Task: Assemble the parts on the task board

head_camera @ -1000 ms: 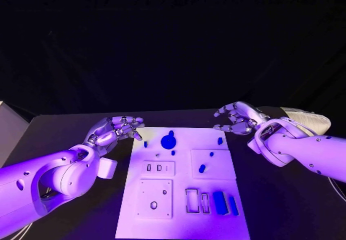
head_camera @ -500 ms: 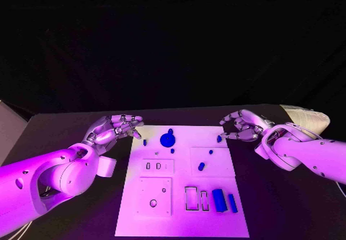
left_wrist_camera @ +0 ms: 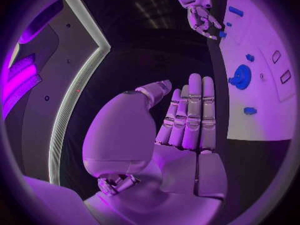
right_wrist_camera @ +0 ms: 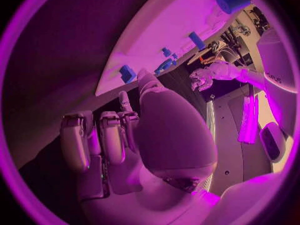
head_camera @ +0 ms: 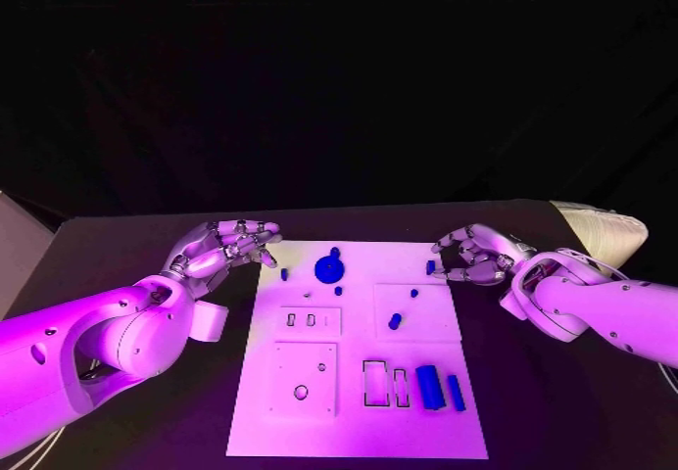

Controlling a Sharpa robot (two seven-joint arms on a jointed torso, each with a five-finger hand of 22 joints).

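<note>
The white board [head_camera: 361,392] lies mid-table, long axis running away from the robot; blue parts [head_camera: 429,378] rest on it. Left hand [head_camera: 223,249] hovers beside its far corner, empty, fingers apart. Right hand [head_camera: 475,255], fingers curled, empty, hangs at the opposite edge.

A big black table [head_camera: 370,223] fills the lower half of the head view. Its top is flat and dark, and its far edge runs straight across from side to side. By the table's left edge there is a pale grey thing [head_camera: 12,227] with a slanted side. Only a small bit of it shows, so what it is cannot be told. At the far right corner of the table lies a whitish, rounded thing [head_camera: 610,226] with thin lines across it, like ribs. Behind the table everything is very dark.
</note>
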